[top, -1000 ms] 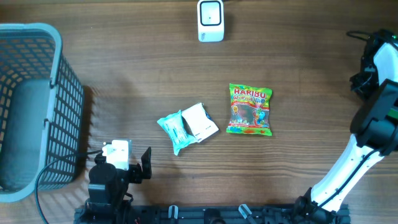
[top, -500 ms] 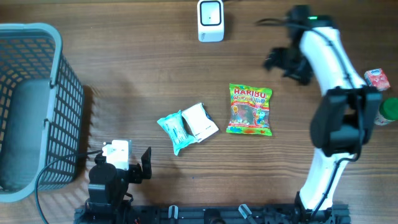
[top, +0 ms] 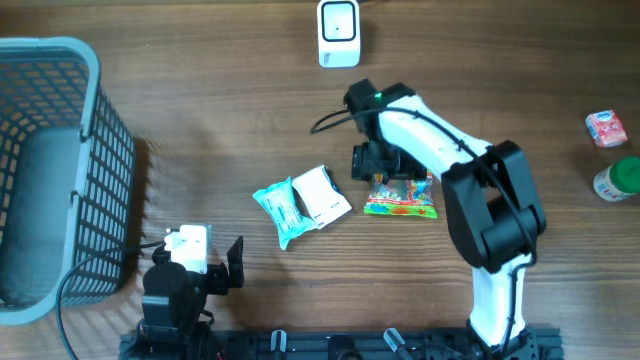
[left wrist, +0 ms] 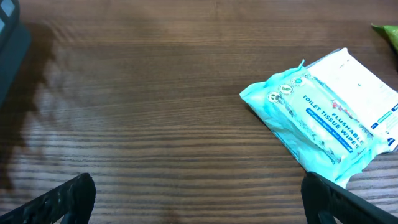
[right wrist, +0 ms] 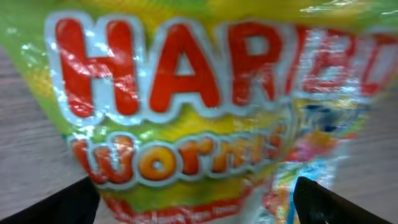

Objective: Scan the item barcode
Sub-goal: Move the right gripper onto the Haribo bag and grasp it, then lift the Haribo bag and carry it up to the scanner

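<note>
Right gripper (top: 385,160): jaws apart over gummy bag (top: 402,203), poised to grasp | scanner (top: 338,33): table's twelve o'clock | left gripper (left wrist: 196,190): apart, idle

right gripper (top: 378,163) over upper part of Haribo bag (top: 402,203) | wipes pack (top: 279,212) touching white packet (top: 323,195), both just left of bag | scanner (top: 339,33) at far edge | basket (top: 60,50) far left | left gripper (top: 232,265) near front edge

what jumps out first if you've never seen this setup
The bright Haribo worms bag at table centre, with the open right gripper hanging over its upper half; it fills the right wrist view. Next, the blue-grey mesh basket at the left edge, and the teal flushable wipes pack left of the bag.
</note>
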`<state>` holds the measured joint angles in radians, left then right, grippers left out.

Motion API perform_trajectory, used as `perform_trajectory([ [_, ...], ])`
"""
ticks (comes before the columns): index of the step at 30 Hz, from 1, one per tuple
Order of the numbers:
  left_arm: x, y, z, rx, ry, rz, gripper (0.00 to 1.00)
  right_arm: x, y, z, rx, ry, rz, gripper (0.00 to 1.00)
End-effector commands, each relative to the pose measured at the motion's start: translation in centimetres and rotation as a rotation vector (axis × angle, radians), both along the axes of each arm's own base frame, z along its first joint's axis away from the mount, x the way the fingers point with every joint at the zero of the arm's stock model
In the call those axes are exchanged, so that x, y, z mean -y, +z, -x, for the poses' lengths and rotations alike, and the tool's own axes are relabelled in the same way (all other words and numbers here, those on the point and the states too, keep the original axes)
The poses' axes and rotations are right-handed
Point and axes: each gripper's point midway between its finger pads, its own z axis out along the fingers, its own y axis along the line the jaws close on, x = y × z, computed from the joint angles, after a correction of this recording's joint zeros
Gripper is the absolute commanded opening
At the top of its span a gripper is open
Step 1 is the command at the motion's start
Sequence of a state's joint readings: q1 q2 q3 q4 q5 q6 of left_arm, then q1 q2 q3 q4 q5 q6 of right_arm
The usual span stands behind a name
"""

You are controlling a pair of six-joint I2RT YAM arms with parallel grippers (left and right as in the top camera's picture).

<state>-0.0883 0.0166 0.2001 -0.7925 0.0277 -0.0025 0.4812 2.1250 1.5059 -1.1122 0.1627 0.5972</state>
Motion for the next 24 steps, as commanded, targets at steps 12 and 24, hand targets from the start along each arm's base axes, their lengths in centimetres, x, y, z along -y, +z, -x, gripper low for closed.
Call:
perform_trajectory([
  [12, -0.2, -0.1, 0.0, 0.001, 0.012, 0.004, 1.00, 5.1, -6.7, 5.8, -0.084, 0.059, 0.148, 0.89],
  [24, -0.2, -0.1, 0.0, 0.001, 0.012, 0.004, 1.00, -1.4, -6.1, 8.3, -0.273, 0.124, -0.243, 0.04],
])
